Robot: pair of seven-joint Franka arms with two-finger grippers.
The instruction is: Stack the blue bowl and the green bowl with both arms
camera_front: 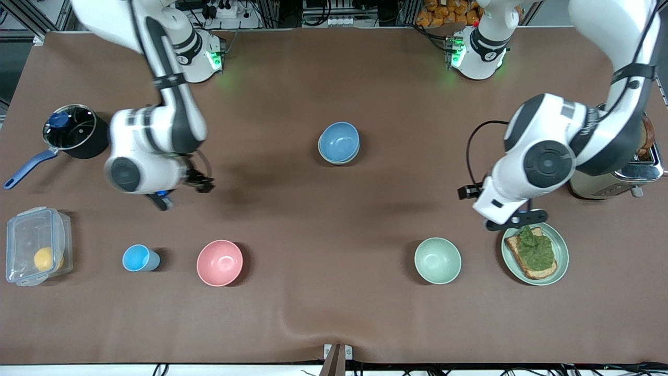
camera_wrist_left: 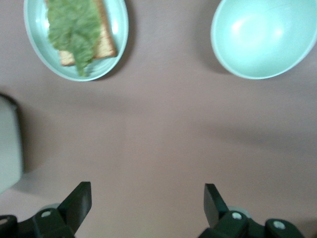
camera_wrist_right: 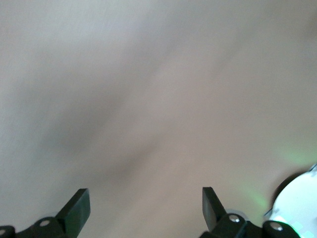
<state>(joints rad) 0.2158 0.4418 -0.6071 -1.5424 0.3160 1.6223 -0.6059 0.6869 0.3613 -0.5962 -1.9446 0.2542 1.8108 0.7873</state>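
Observation:
The blue bowl [camera_front: 338, 141] stands mid-table, nested in a second bowl. Only a thin blue crescent of that bowl shows under the blue bowl's near edge. My left gripper [camera_front: 515, 219] hangs open and empty over the table toward the left arm's end, just above the toast plate; in the left wrist view the left gripper [camera_wrist_left: 147, 198] has only bare cloth between its fingers. My right gripper [camera_front: 183, 192] hangs open and empty toward the right arm's end, beside the pot; in the right wrist view the right gripper [camera_wrist_right: 146, 201] is over bare cloth.
A mint-green bowl [camera_front: 437, 260] [camera_wrist_left: 262, 37], a pink bowl [camera_front: 219, 262] and a light-blue cup [camera_front: 138, 258] stand nearer the camera. A green plate [camera_front: 562, 250] [camera_wrist_left: 119, 29] holds toast. A toaster [camera_front: 626, 172], a lidded pot [camera_front: 73, 130] and a clear box [camera_front: 36, 245] sit at the ends.

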